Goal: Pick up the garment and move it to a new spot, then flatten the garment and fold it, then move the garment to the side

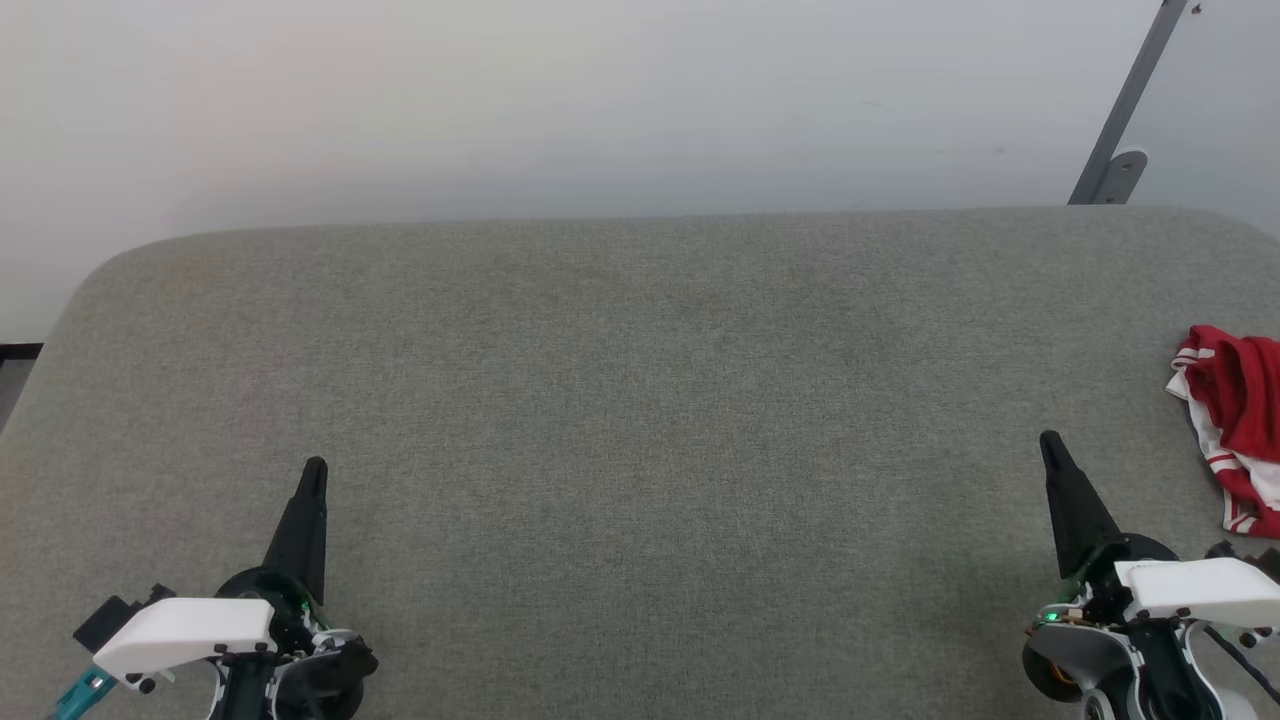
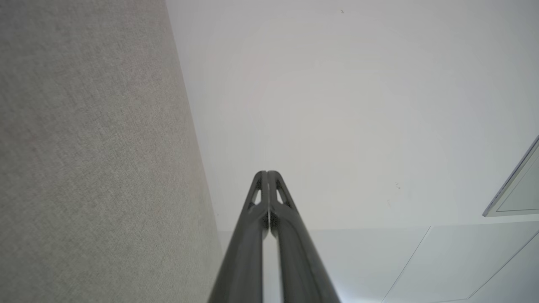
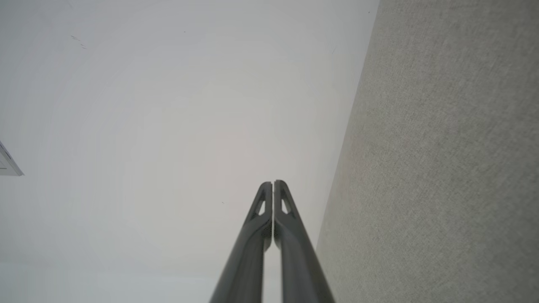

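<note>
The garment, red with white striped trim, lies crumpled at the right edge of the grey fabric surface, partly cut off by the head view's border. My right gripper is shut and empty, hovering low at the lower right, a short way left of the garment. At the lower left my left gripper is shut too, far from the garment. Each wrist view shows its own pair of fingers pressed together, the left gripper and the right gripper, with nothing between them.
A pale wall rises behind the surface's rounded far edge. A grey metal bar leans at the back right. In the left wrist view a framed panel's corner shows on the wall.
</note>
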Robot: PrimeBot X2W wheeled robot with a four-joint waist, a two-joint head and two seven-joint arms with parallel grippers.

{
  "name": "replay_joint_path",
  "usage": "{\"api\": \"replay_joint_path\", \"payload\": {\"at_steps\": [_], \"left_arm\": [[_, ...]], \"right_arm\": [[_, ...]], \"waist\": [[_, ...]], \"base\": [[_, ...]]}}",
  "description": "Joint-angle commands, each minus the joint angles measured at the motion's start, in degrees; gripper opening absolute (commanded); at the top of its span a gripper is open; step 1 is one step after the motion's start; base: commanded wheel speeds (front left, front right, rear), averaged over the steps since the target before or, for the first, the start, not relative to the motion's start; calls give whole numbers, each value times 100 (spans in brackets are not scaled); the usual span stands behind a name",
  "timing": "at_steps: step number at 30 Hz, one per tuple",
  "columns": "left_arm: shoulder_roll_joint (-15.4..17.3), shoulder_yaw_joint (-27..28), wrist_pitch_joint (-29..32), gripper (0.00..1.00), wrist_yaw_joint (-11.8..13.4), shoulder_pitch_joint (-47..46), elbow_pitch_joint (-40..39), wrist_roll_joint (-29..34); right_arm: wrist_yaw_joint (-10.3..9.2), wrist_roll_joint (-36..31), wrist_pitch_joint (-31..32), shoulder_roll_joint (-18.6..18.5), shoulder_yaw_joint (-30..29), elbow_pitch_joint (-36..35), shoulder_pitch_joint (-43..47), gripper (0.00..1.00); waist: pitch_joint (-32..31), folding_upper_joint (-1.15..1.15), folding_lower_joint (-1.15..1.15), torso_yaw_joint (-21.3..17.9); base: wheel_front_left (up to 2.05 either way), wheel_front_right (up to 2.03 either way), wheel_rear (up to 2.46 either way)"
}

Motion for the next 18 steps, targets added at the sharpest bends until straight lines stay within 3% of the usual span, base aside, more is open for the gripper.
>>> {"api": "replay_joint_path", "payload": {"at_steps": [1,18], "left_arm": [[7,-2,9,0,-32,-76,-1,-13],[7,-1,9,0,-33,-76,-1,-12]], "right_arm": [[0,22,15,7,-5,19,-21,0],[0,22,15,7,-4,19,-21,0]], "waist": [[0,0,0,0],[0,0,0,0]], "base": [[0,0,0],[0,0,0]]}}
